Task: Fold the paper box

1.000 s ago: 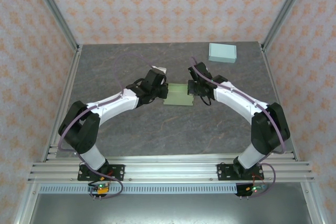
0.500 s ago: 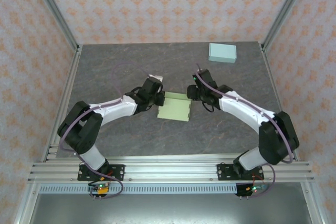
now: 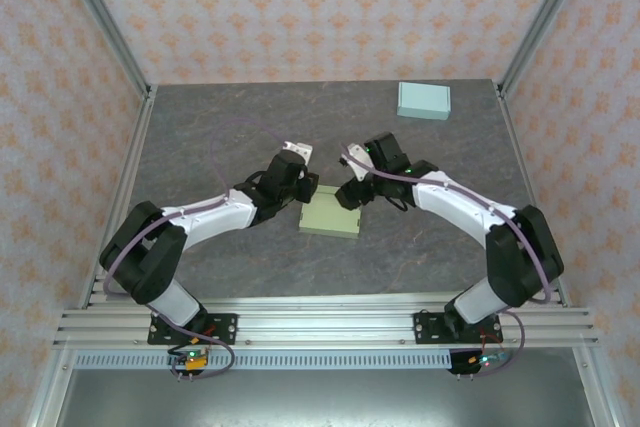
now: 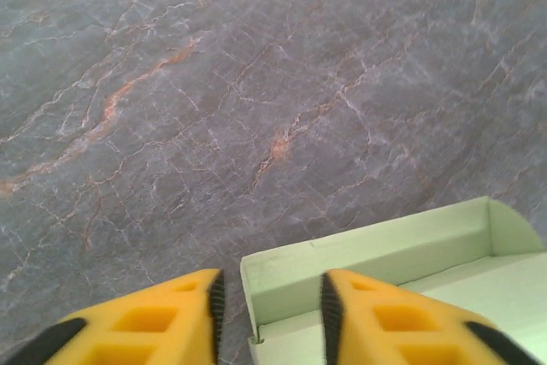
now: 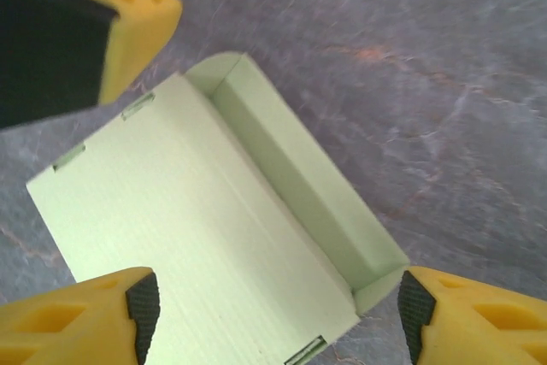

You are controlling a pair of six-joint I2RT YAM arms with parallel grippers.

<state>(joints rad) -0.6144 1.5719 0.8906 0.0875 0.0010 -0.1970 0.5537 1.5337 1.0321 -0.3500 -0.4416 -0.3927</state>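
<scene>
left gripper [image 4: 269, 301]: jaws parted, straddling green paper box [image 3: 330, 215] wall, frame centre | right gripper [image 5: 275, 314]: jaws wide apart over it

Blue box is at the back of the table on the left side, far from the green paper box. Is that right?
Not quite. The pale blue box is at the back of the table, but on the right side, not the left. It is indeed far from the green paper box. The top external view shows this.
</scene>
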